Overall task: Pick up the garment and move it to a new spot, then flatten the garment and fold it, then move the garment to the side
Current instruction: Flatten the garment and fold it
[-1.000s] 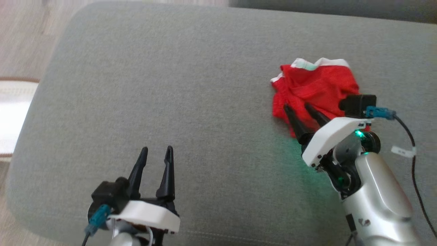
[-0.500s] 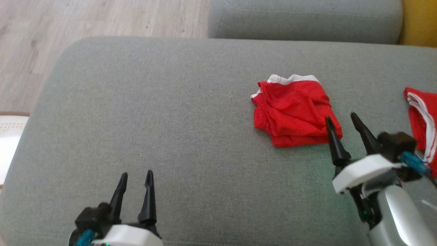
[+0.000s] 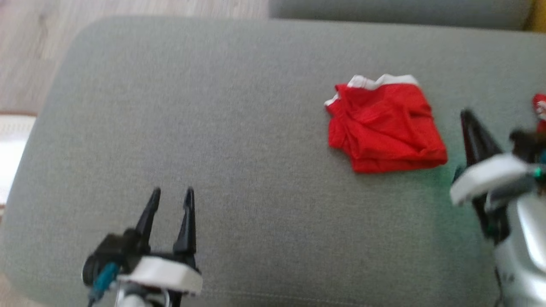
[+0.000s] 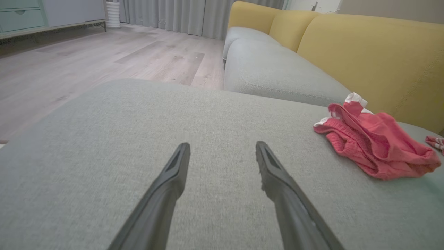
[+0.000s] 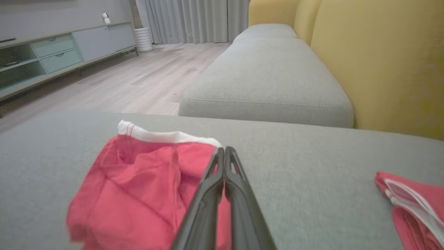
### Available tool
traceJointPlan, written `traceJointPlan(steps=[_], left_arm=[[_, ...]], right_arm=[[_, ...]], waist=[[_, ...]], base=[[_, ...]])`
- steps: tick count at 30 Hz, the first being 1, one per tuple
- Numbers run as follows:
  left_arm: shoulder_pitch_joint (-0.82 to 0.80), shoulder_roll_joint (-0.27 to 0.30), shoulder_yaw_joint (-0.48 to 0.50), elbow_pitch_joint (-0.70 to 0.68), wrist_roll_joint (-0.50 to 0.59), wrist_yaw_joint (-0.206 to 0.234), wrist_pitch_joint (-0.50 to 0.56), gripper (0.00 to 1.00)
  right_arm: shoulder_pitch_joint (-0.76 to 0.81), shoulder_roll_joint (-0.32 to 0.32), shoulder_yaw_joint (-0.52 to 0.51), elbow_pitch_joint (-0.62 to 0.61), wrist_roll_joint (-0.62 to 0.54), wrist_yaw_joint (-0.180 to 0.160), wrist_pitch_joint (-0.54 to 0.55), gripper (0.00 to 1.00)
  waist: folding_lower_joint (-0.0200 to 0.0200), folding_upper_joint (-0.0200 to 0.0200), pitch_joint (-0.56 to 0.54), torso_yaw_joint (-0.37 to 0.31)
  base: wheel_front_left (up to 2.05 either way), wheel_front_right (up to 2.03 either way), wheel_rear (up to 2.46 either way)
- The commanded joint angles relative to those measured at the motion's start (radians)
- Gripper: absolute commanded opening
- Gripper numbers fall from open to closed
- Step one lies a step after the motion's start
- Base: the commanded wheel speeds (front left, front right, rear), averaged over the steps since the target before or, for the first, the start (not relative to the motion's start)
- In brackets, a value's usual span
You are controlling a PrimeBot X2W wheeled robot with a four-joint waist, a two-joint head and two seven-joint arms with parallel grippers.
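Observation:
The garment (image 3: pixel 384 123) is a pair of red shorts with a white waistband, lying folded on the grey seat cushion (image 3: pixel 234 106). My right gripper (image 3: pixel 468 114) stands just right of it, apart from the cloth. In the right wrist view the fingers (image 5: pixel 224 151) are pressed together with nothing between them, and the garment (image 5: pixel 138 187) lies below and to their left. My left gripper (image 3: pixel 172 192) hovers open over bare cushion at the lower left. Its fingers (image 4: pixel 222 146) point across the cushion, with the garment (image 4: pixel 378 146) far to their right.
A second red and white cloth (image 5: pixel 409 205) lies at the cushion's right end (image 3: pixel 539 106). Yellow backrests (image 5: pixel 381 62) rise behind it. Another grey seat cushion (image 5: pixel 270 76) adjoins farther on. Wood floor (image 4: pixel 86 62) lies past the cushion's left edge, with a low cabinet (image 5: pixel 52 52) beyond.
My right gripper has drawn back off the garment to its right side and shut. The head camera has shifted. The left gripper stays open.

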Motion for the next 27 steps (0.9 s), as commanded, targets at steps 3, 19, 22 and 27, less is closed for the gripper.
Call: traceJointPlan(steps=[3, 19, 22, 27], left_arm=[[-0.075, -0.002, 0.027, -0.018, 0.007, -0.006, -0.012, 1.0], [-0.11, -0.002, -0.01, -0.004, -0.042, 0.026, -0.012, 1.0], [-0.112, -0.002, -0.007, -0.006, -0.044, 0.028, -0.012, 1.0], [-0.11, -0.002, -0.006, -0.01, -0.042, 0.028, -0.012, 1.0]], right_arm=[[-0.112, -0.035, 0.04, 0.024, -0.002, -0.001, 0.014, 0.0], [-0.253, -0.108, 0.275, 0.274, 0.102, -0.001, 0.009, 0.0], [-0.245, -0.127, 0.342, 0.254, 0.153, -0.001, 0.007, 0.0], [-0.234, -0.169, 0.471, 0.19, 0.241, -0.001, 0.025, 0.0]], waist=[[0.0, -0.0001, 0.071, 0.023], [0.0, -0.0001, 0.118, 0.068], [0.0, -0.0001, 0.109, 0.066], [0.0, -0.0001, 0.103, 0.053]], base=[[0.0, 0.0, 0.0], [0.0, 0.0, 0.0], [0.0, 0.0, 0.0], [0.0, 0.0, 0.0]])
